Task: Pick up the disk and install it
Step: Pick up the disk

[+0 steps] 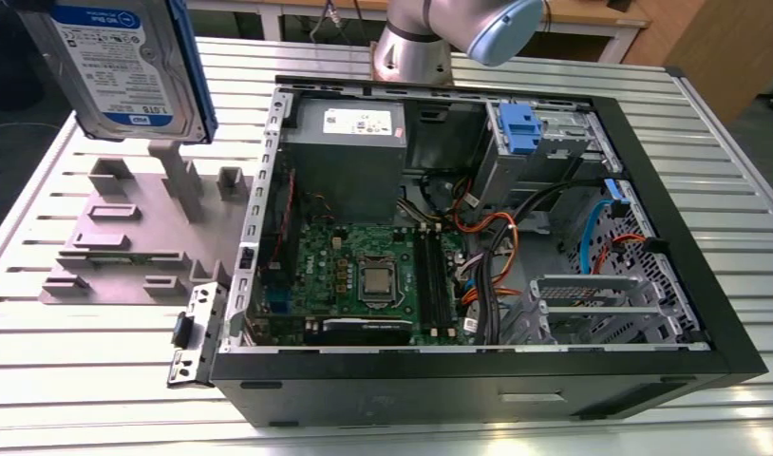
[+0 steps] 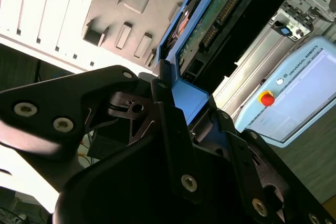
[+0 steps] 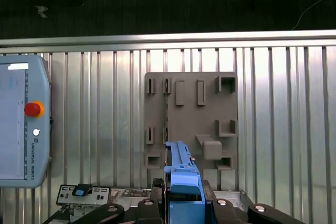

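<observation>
The black end effector [image 2: 191, 106] is shut tight on the flat silver disk [image 1: 127, 66], the one with a white-and-blue label and a blue plastic frame. Its black fingers [image 2: 168, 119] press on the blue frame from both sides. The disk is up in the air and stands on its edge. In the exterior view its label faces the camera.

Under the disk lies a grey plastic holder plate [image 3: 191, 114] with slots and little blocks. It rests on the ribbed silver metal worktop [image 1: 716, 123]. The disk is not touching the plate.

Beside the plate, toward the exterior view's right, sits a big open black computer case [image 1: 488, 380]. Its metal side wall stands between the plate and the inside. In the case is a green circuit board [image 1: 361, 266]. Orange and black wires [image 1: 488, 228] lie in a bunch between the board and a silver metal cage [image 1: 602, 304]. At the far end are a grey metal box with a small white label [image 1: 348, 142] and a blue plastic tab [image 1: 519, 128].

Behind the case stands the silver robot arm [image 1: 419, 43]. In the first wrist view, a grey-blue control tablet with a red button [image 3: 23, 119] lies on the worktop, apart from the plate.
</observation>
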Robot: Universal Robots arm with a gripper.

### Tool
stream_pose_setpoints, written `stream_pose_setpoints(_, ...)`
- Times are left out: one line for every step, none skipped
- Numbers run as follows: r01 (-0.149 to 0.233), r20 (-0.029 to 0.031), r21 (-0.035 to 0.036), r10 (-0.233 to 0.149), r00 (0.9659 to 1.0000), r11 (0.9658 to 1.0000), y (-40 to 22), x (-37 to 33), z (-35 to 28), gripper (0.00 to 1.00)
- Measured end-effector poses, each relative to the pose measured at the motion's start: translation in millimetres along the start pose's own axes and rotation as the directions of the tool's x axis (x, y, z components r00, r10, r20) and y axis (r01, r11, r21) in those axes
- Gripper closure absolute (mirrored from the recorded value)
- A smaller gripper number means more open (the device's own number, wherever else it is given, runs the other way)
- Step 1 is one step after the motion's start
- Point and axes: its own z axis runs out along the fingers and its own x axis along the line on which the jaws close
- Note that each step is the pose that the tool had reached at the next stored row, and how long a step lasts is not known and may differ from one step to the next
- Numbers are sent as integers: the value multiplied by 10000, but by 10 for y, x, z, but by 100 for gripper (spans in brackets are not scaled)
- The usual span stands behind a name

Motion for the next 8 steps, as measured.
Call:
stream_pose_setpoints(0, 0, -1, 0, 10000, 10000, -2, 0, 0, 64)
stream_pose_setpoints(0, 0, -1, 0, 10000, 10000, -4, 0, 0, 64)
stream_pose_setpoints(0, -1, -1, 0, 10000, 10000, -6, 0, -1, 64)
stream_pose_setpoints(0, 0, -1, 0, 10000, 10000, -7, 0, -1, 64)
stream_pose_setpoints(0, -1, -1, 0, 10000, 10000, -9, 0, -1, 64)
stream_pose_setpoints(0, -1, -1, 0, 10000, 10000, -11, 0, -1, 64)
stream_pose_setpoints(0, 0, -1, 0, 10000, 10000, -13, 0, -1, 64)
stream_pose_setpoints(0, 0, -1, 0, 10000, 10000, -15, 0, -1, 64)
